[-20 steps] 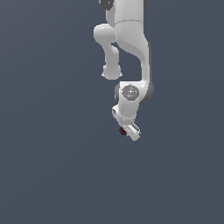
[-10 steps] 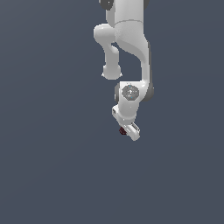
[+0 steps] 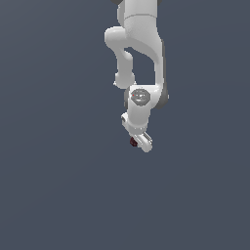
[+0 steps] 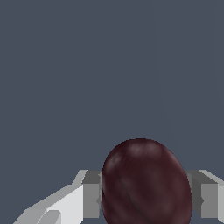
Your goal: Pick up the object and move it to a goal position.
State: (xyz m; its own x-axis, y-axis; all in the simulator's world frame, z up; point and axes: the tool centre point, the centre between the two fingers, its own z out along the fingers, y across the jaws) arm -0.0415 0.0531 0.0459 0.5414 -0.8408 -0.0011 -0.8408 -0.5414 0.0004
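The object is a tiny dark maroon roundish ball. In the exterior view it peeks out beside the white hand at the arm's lower end, mostly hidden by it. In the wrist view the ball fills the space between the two grey-white fingers, which press on both its sides. My gripper is shut on the ball; it also shows in the wrist view. The exterior view shows the arm reaching down from the top of the picture, with the hand pointing down.
A plain dark grey-blue surface fills both views. No other object or goal marker shows.
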